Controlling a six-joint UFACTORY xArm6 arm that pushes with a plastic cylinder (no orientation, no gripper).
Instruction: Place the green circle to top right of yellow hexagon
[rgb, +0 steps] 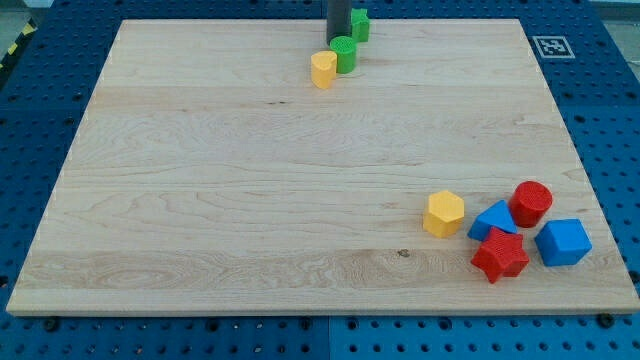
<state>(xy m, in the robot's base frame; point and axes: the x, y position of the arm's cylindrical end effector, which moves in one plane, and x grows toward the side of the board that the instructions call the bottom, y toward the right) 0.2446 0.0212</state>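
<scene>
My tip sits just behind the green plastic circle, far from the yellow plastic hexagon near right; no fingers, barely started.

Feed is coming through bright and evenly lit, light seeming to come from overhead. Blocks are throwing only short soft shadows; the red star is shading the wooden board a little beneath it. No glare showing on the wood. Focus is holding sharp edge to edge, board edges looking straight.
</scene>
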